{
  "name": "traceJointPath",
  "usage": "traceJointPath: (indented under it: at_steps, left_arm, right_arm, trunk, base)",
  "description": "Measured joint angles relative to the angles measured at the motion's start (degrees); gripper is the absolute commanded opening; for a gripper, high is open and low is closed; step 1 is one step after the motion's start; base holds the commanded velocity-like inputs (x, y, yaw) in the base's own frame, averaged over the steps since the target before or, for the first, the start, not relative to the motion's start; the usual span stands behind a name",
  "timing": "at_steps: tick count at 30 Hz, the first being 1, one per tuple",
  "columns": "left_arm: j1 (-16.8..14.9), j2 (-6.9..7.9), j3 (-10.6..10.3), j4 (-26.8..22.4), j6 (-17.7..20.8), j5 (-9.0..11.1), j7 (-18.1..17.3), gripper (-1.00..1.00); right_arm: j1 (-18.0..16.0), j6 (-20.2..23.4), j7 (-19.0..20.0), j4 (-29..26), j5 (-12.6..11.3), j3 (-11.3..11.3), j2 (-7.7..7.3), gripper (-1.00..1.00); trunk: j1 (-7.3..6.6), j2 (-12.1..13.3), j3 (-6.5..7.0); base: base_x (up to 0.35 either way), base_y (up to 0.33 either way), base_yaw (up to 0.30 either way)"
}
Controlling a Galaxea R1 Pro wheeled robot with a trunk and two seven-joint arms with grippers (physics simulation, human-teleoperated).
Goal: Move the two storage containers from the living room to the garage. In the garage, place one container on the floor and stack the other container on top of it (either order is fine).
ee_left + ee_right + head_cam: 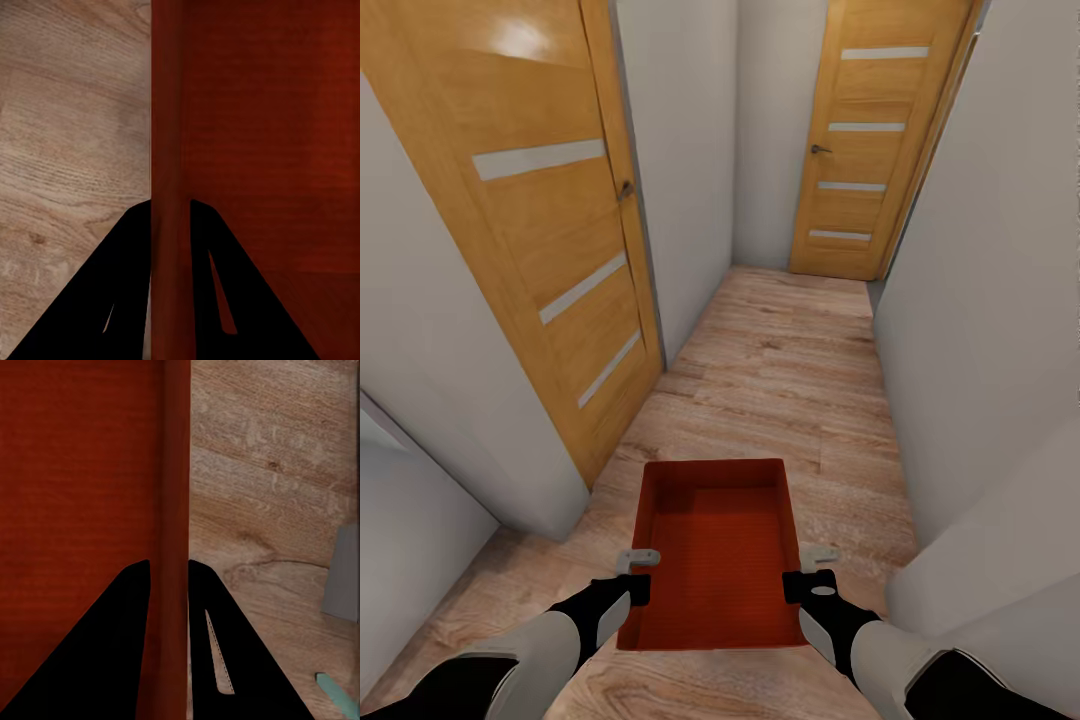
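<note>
— How are the arms set?

— Both reach forward and low, angled inward. The left end effector [639, 557] pinches the left wall of the orange-red storage container [722, 560]; the right end effector [819, 556] pinches the right wall. In each wrist view the dark fingers [127, 277] straddle the wall, closed narrow on it.

— Where is the container?

— Carried between the arms over the light wood-plank floor [780, 370] of a narrow corridor — an orange-wood door [550, 220] on the left, another door [870, 140] at the far end.

— Anything unclear?

— Its near edge sits low between the forearms; the upper arms are cut off by the frame's bottom edge.
</note>
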Motion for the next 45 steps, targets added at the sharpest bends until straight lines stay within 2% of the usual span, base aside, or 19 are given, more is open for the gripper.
traceJointPath:
  at_steps: [35,45]
  left_arm:
    - [0.0,-0.02,0.1,0.0,-0.2,0.0,0.0,-1.00]
    - [0.0,-0.01,0.1,0.0,-0.2,0.0,0.0,-1.00]
  right_arm:
    - [0.0,0.0,0.0,-0.1,0.0,0.1,-0.06,-1.00]
    - [0.0,0.0,-0.1,-0.2,-0.1,0.2,-0.07,-1.00]
  trunk:
    - [0.00,0.0,0.00]
    - [0.00,0.0,0.00]
  base:
    - [0.323,0.000,-0.004]
    - [0.322,0.000,-0.233]
